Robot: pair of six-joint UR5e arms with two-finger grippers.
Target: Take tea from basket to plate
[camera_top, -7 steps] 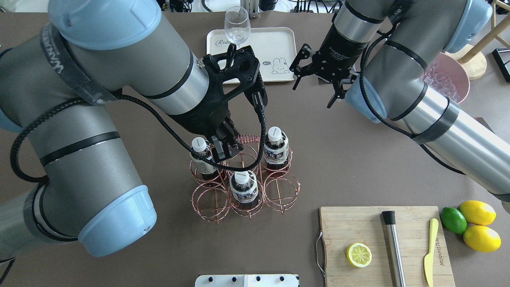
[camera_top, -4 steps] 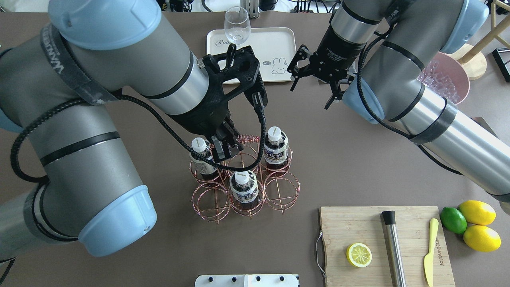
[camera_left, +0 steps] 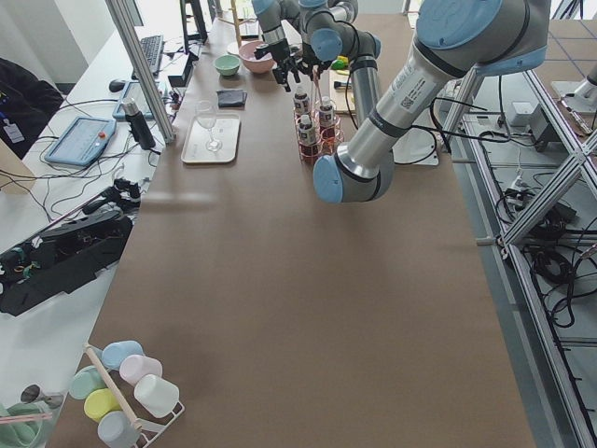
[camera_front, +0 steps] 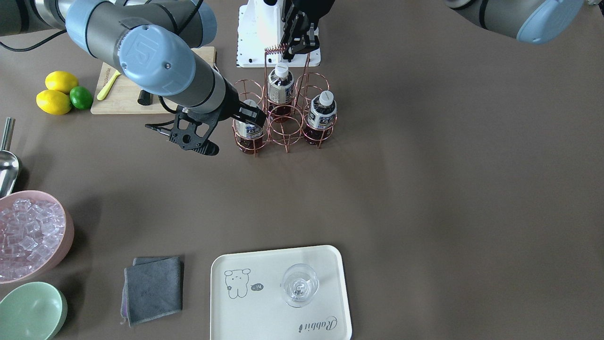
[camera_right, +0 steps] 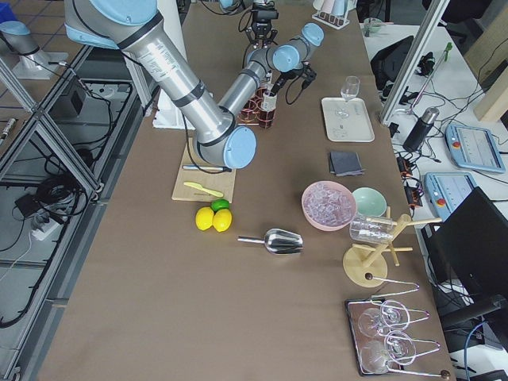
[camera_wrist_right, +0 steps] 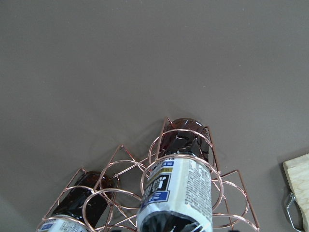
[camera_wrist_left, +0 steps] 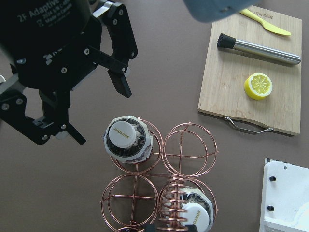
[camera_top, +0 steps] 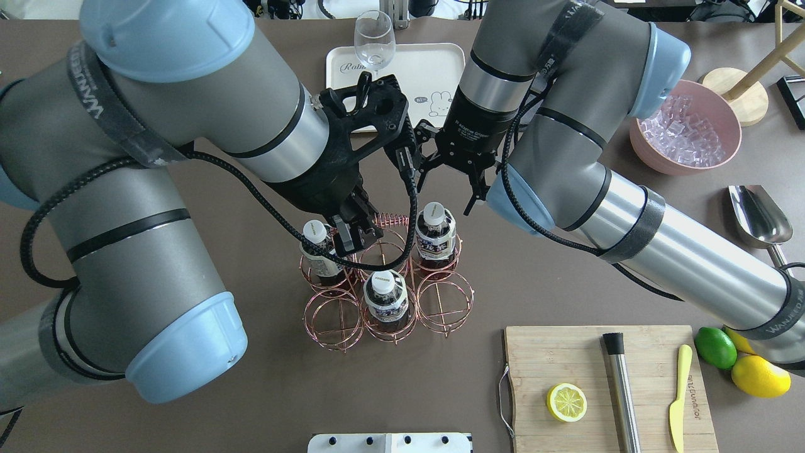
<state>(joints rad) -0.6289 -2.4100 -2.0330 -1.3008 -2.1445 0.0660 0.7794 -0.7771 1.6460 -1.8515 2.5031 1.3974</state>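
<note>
"Overhead exterior view first: where is the tea [camera_top: 434,234] sitting?"

"It is standing upright in the basket [camera_top: 444,311], in the corner ring facing the plate [camera_top: 440,66], at the robot's right end. The basket is sitting about mid-table. The plate is lying at the table's edge farthest from the robot, well apart from the basket, and is carrying a wine glass [camera_top: 374,38]."

"What is the right gripper [camera_top: 449,189] doing?"

"It is hanging just beside that bottle's white cap, on the plate side, with its jaws spread wide and nothing between them. The left wrist-mounted view is showing its fingers [camera_wrist_left: 118,79] off to one side of the cap, not round it. I cannot tell whether a finger is touching the bottle."

"And the left gripper [camera_top: 357,238]?"

"It is reaching down onto the basket's coiled wire handle [camera_top: 393,220]. Its fingers are looking closed on one end of the handle, though the wrist is hiding part of the contact."

"Are other bottles sharing the basket?"

"Two alike. One [camera_top: 321,258] is standing in the other corner ring of the same row, and one [camera_top: 385,302] in the middle ring of the row nearer the robot."

"Anything else?"

"A cutting board [camera_top: 553,352] is lying at the table's near edge on the robot's right, and a pink bowl [camera_top: 666,165] of ice is sitting towards the far right corner."
</note>
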